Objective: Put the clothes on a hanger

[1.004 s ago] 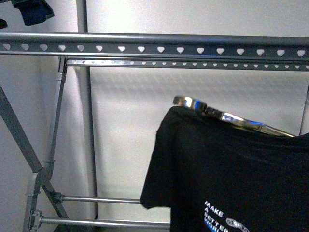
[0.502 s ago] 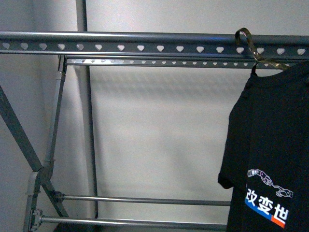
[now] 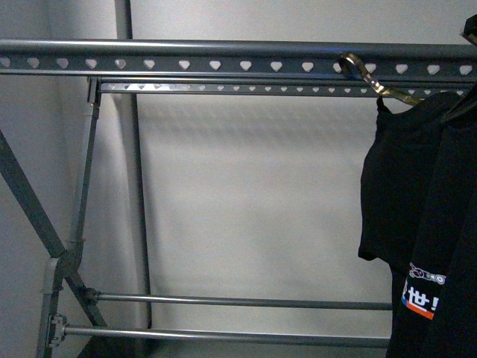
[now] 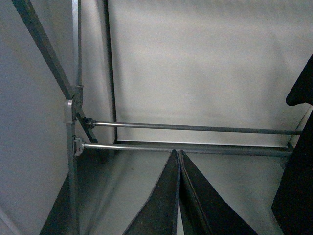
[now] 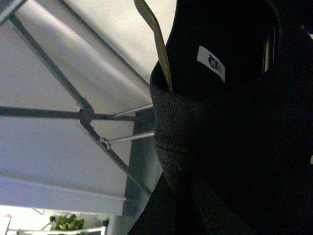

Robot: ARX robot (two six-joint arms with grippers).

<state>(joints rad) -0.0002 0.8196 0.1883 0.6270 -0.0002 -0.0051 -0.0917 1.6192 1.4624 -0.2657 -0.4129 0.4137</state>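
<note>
At grey tube rack [image 3: 223, 56]: black tee [image 3: 417, 186], brassy hook [image 3: 356, 67]; L end effector [image 4: 179, 152] pinched; R end effector unclear.

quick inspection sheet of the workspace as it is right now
surface: no table in view.
job's things: black T-shirt hangs at the right from a brass-coloured hook. The hook lies against the top rail of the grey rack; whether it has caught cannot be told.
clutter: nothing seen.
hands: left hand has its fingers pressed together, with nothing between them, and is low by the rack's bottom bars. The right hand is not made out; its view is half filled with dark cloth.
cables: nothing seen.
surroundings: plain white wall behind the rack; a green plant far off.
</note>
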